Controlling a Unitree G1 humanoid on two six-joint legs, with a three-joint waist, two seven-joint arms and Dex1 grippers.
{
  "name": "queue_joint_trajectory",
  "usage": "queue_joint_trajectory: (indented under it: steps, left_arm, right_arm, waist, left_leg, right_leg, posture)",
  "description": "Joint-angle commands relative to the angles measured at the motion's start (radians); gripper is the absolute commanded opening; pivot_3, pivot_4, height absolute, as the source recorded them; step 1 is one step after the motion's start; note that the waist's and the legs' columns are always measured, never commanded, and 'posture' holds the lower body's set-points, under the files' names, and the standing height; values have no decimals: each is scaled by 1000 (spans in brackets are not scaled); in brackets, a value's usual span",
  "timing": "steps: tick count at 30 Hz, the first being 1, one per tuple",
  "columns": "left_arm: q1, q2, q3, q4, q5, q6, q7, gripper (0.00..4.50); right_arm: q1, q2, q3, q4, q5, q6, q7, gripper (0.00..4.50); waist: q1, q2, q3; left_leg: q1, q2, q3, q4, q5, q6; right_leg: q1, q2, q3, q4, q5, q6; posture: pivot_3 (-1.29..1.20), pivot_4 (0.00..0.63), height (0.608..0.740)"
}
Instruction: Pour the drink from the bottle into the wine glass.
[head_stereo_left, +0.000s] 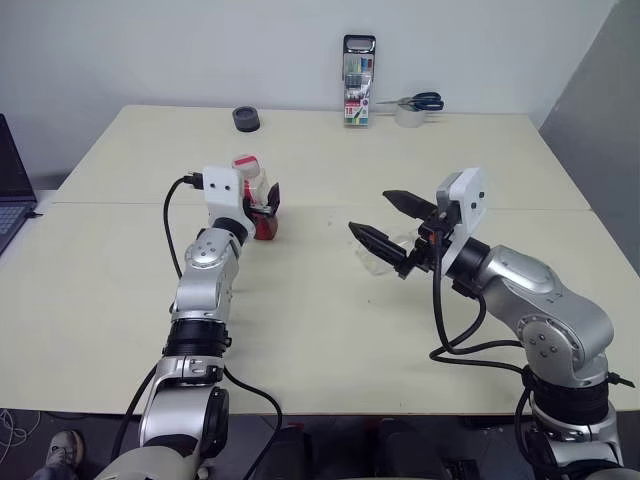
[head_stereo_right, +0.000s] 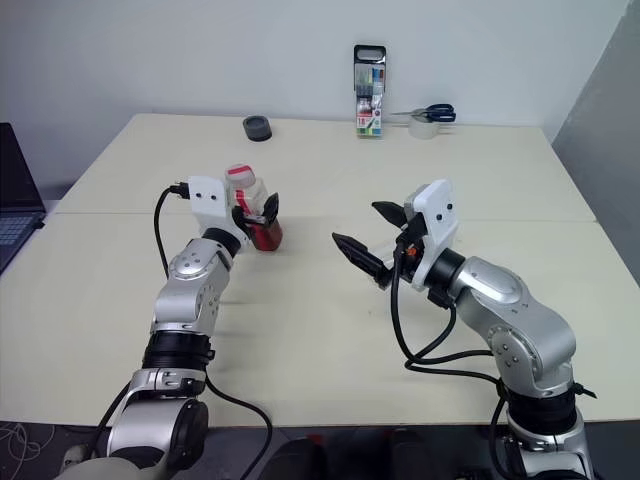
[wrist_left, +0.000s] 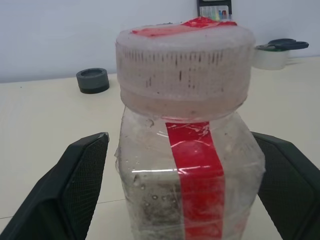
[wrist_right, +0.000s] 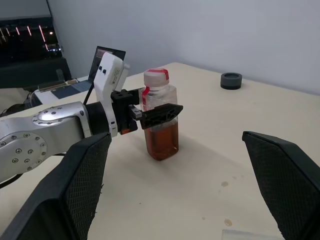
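The bottle (head_stereo_left: 251, 177) stands upright on the table, left of centre, clear plastic with a red-pink cap and a red strip down its side. The reddish-brown drink (wrist_right: 162, 140) fills its lower half. My left gripper (head_stereo_left: 262, 206) is open, level with the bottle's upper body, one black finger (wrist_left: 75, 185) on each side and a small gap between the left finger and the plastic. My right gripper (head_stereo_left: 370, 212) hovers open and empty over the table's middle, pointing towards the bottle. A clear glass shape, which I take for the wine glass (head_stereo_left: 374, 262), peeks out below its fingers and is mostly hidden.
At the far edge stand a marker case (head_stereo_left: 359, 80), a tape roll (head_stereo_left: 408, 116) with scissors (head_stereo_left: 420, 101) on it, and a black round object (head_stereo_left: 246, 119). A laptop (head_stereo_left: 10, 190) sits off the left side. The near table surface is bare.
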Motion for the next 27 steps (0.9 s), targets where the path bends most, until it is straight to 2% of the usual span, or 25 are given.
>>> queue_joint_trajectory:
  steps: [1, 3, 4, 6, 12, 24, 27]
  left_arm:
    - [-42, 8, 15, -13, -6, -29, 1, 4467]
    - [-45, 8, 17, -14, -6, -29, 2, 4467]
    - [-46, 6, 17, -16, -8, -30, -1, 4291]
    - [-47, 4, 19, -18, -12, -33, -3, 3873]
    - [-35, 6, 28, -15, -17, -30, 3, 2177]
    - [-25, 18, 23, -15, 9, -18, 27, 2162]
    - [-27, 19, 21, -10, 9, -20, 22, 3158]
  right_arm:
    - [-2, -1, -7, -29, 5, -20, -5, 4500]
    - [0, -3, -7, -32, 5, -19, -5, 4500]
    - [1, -4, -7, -32, 5, -19, -5, 4500]
    - [0, -4, -8, -31, 5, -19, -7, 4500]
    - [-2, -8, -11, -26, 6, -20, -8, 4500]
    - [-8, -10, -9, -20, 4, -22, -11, 4500]
    - [-10, -9, -9, -19, 2, -22, -12, 4500]
  waist:
    - [0, 0, 0]
    - [0, 0, 0]
    - [0, 0, 0]
    - [0, 0, 0]
    - [0, 0, 0]
    - [-1, 0, 0]
    - [-1, 0, 0]
  left_leg:
    - [0, 0, 0, 0, 0, 0]
    - [0, 0, 0, 0, 0, 0]
    - [0, 0, 0, 0, 0, 0]
    - [0, 0, 0, 0, 0, 0]
    - [0, 0, 0, 0, 0, 0]
    - [0, 0, 0, 0, 0, 0]
    - [0, 0, 0, 0, 0, 0]
  right_leg:
    - [0, 0, 0, 0, 0, 0]
    - [0, 0, 0, 0, 0, 0]
    - [0, 0, 0, 0, 0, 0]
    - [0, 0, 0, 0, 0, 0]
    - [0, 0, 0, 0, 0, 0]
    - [0, 0, 0, 0, 0, 0]
    - [0, 0, 0, 0, 0, 0]
  posture:
    - [0, 150, 740]
    - [0, 150, 740]
    - [0, 150, 740]
    - [0, 150, 740]
    - [0, 150, 740]
    - [0, 150, 740]
    - [0, 150, 740]
